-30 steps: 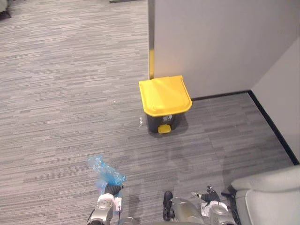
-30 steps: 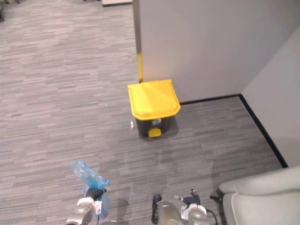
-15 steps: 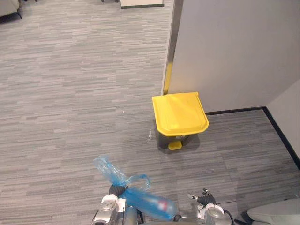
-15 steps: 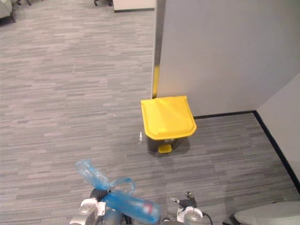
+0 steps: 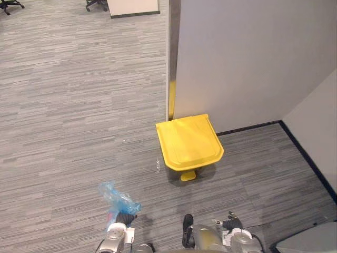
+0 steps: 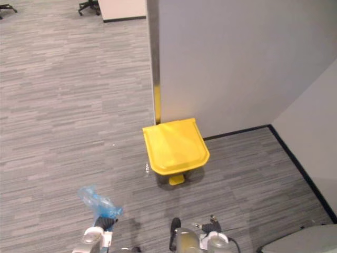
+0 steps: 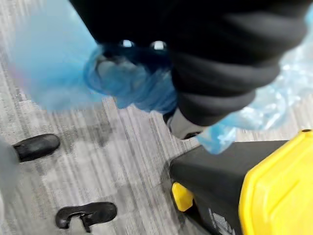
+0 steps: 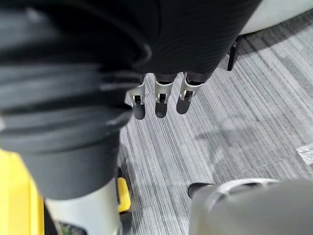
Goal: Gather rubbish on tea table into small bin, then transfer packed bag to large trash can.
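Observation:
A large trash can with a shut yellow lid (image 5: 189, 142) and a dark body stands on the carpet against a grey partition corner. Its yellow pedal (image 5: 187, 176) faces me. My left hand (image 5: 124, 218) is low at the bottom left, shut on the crumpled top of a blue plastic bag (image 5: 118, 197). In the left wrist view the blue bag (image 7: 131, 84) bunches round the curled fingers, with the trash can (image 7: 254, 196) close beyond. My right hand (image 5: 229, 223) hangs at the bottom right. Its fingers (image 8: 157, 102) are relaxed and hold nothing.
The grey partition wall (image 5: 242, 58) with a black skirting runs behind and to the right of the can. A pale sofa corner (image 5: 311, 243) shows at the bottom right. A small clear scrap (image 5: 158, 165) lies left of the can. Open carpet stretches to the left.
The camera has shifted, so the can sits a little more to the left. The bag's full body, swung across the bottom edge half a second ago, has dropped back; its crumpled top still shows.

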